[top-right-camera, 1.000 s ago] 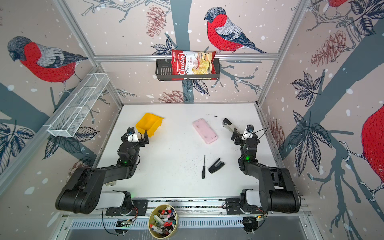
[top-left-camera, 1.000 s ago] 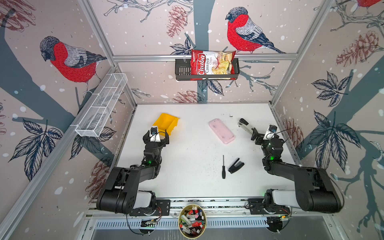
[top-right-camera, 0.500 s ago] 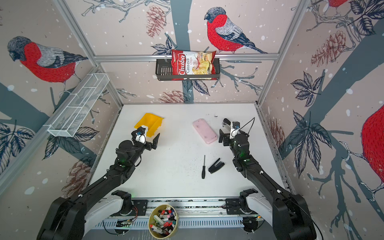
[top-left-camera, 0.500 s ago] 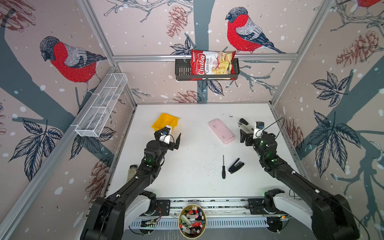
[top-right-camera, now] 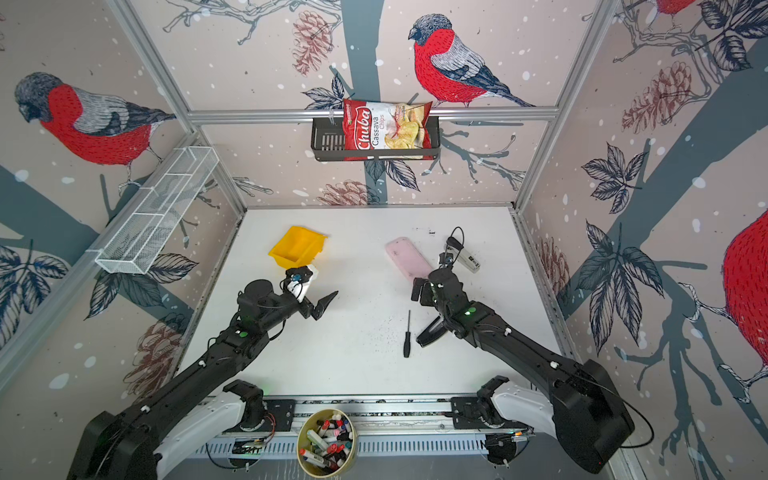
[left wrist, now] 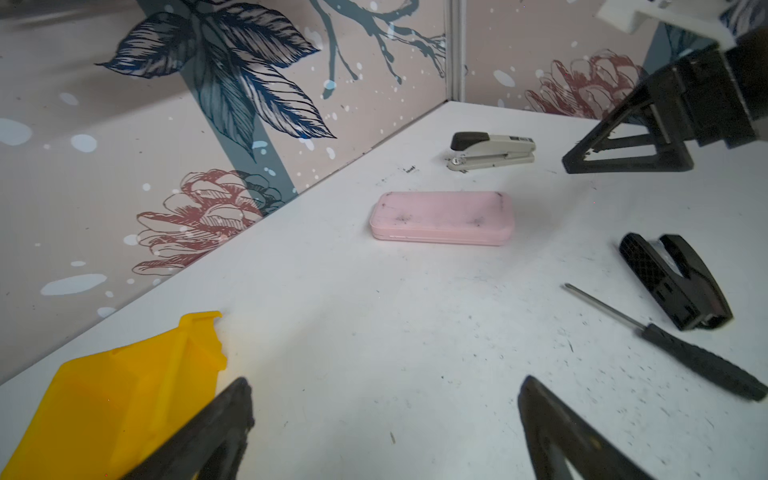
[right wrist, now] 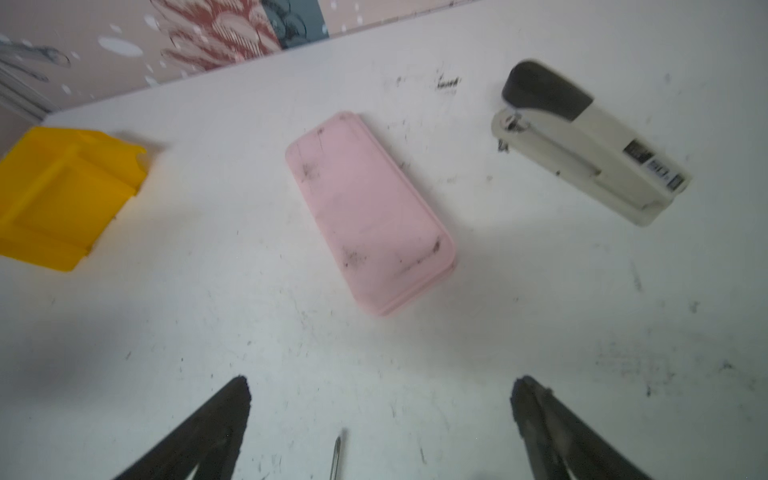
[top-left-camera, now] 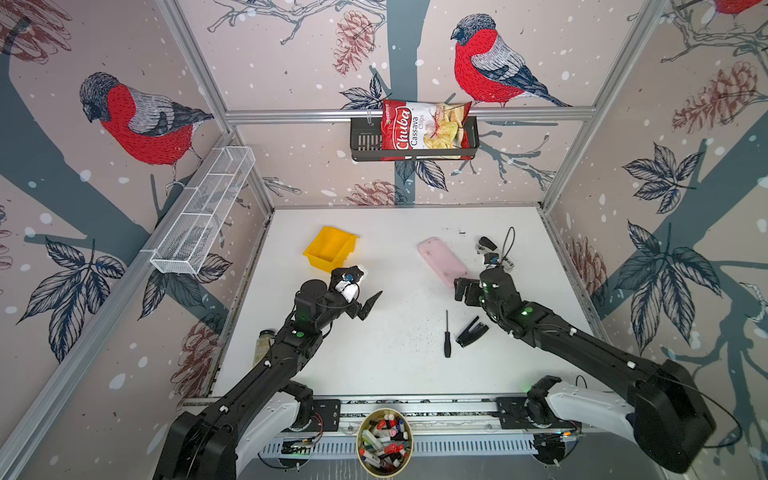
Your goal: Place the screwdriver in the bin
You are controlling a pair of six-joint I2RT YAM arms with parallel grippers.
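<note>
While left arm [top-left-camera: 291, 345] stretches fwd-right, left gripper [left wrist: 384, 386], jaws apart, hangs just near-right of yellow bin [top-left-camera: 328, 249]; screwdriver [top-left-camera: 447, 338] lies flat centre-near on table [top-left-camera: 374, 374], beside black stapler [top-left-camera: 471, 331]; right arm [top-left-camera: 582, 345] angles fwd-left, right gripper [right wrist: 381, 384] jaws wide, betw. pink case [top-left-camera: 440, 259] & screwdriver.

black stapler [top-left-camera: 471, 331] just beside screwdriver [top-left-camera: 447, 338], bare table [top-left-camera: 395, 291] toward bin [top-left-camera: 318, 258]
</note>
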